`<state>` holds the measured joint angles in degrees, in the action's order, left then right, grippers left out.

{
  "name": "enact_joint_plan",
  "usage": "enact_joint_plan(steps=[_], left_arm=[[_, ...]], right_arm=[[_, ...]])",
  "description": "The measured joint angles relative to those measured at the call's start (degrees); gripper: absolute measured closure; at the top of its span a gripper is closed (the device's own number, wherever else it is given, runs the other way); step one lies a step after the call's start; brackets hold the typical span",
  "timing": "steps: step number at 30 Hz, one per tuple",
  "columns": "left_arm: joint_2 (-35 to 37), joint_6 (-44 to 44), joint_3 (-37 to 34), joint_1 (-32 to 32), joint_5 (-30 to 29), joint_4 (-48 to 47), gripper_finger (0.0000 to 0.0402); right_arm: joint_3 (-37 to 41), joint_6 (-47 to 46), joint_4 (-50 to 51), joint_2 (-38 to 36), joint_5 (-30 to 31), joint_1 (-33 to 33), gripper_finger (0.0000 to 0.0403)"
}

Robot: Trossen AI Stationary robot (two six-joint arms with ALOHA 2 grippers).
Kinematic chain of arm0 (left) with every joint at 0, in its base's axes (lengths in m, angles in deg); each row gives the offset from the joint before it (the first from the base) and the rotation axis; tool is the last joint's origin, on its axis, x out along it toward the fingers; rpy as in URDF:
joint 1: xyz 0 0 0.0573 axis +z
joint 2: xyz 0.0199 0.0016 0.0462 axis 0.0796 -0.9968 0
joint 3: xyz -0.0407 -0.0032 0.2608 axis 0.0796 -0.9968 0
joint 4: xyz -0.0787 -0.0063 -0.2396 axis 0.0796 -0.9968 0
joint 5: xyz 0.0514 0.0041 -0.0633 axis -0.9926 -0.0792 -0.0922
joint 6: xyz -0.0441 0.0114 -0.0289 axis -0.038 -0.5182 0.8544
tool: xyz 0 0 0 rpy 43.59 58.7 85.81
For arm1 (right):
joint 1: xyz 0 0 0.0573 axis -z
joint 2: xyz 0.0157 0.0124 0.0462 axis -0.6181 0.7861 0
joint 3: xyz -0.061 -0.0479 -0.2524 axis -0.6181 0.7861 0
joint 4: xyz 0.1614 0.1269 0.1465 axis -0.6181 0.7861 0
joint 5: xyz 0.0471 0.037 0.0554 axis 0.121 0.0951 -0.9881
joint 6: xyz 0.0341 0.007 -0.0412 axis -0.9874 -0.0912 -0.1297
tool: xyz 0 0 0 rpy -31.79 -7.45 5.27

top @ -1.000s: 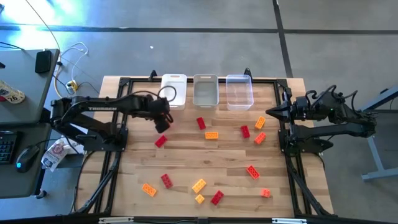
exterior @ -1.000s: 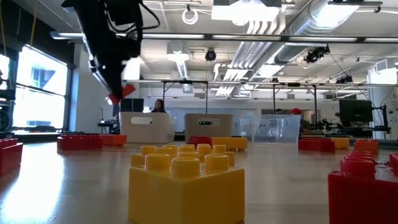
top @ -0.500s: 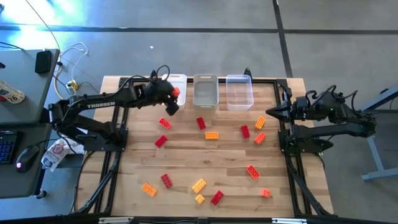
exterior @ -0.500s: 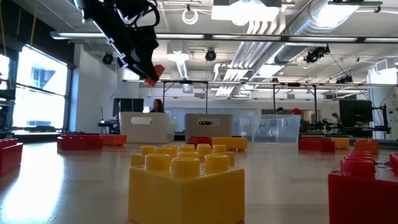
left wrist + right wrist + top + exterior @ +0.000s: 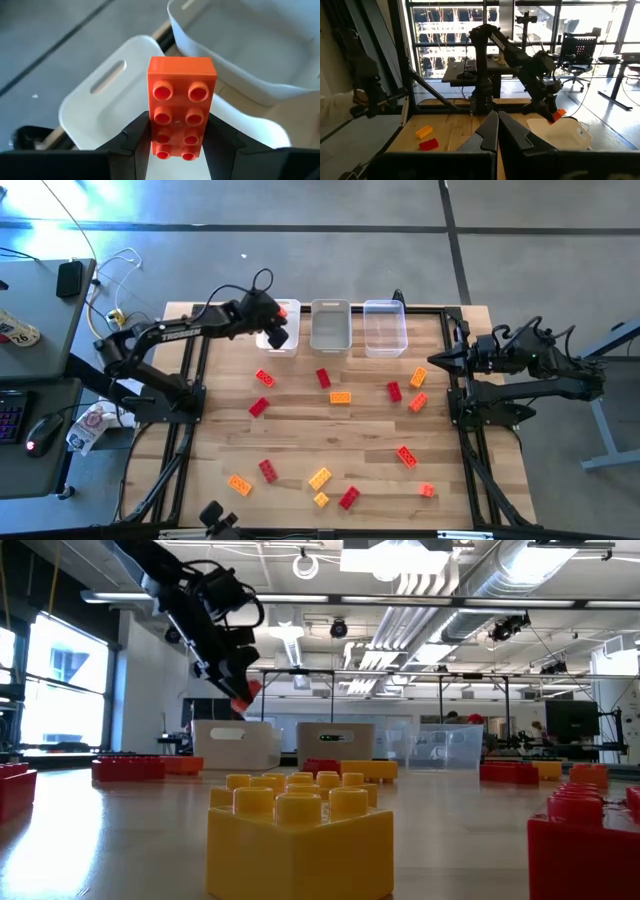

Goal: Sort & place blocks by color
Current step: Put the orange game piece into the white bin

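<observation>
left gripper (image 5: 176,145) is clamped on an orange-red brick (image 5: 180,107) right above the leftmost white bin (image 5: 107,107), right gripper (image 5: 496,131) parked shut, so I'd guess 1 release comes next

The high view looks straight down on the whole wooden table (image 5: 330,430) from well above. The low view sits at tabletop height, right behind a yellow brick (image 5: 299,840), facing level toward the three bins (image 5: 330,745). The left wrist view looks closely down into the white bin (image 5: 105,115). The right wrist view faces across the table toward the left arm (image 5: 530,65), which the high and low views also show.
</observation>
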<state>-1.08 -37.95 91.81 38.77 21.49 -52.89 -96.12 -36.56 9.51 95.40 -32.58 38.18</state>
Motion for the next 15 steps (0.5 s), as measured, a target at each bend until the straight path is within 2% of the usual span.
enact_joint_plan(steps=[15], left_arm=[[-6.6,0.0,0.0,1.3,1.9,-0.8,0.0276]], right_arm=[[0.0,-1.5,0.5,0.3,0.0,0.0,0.0402]])
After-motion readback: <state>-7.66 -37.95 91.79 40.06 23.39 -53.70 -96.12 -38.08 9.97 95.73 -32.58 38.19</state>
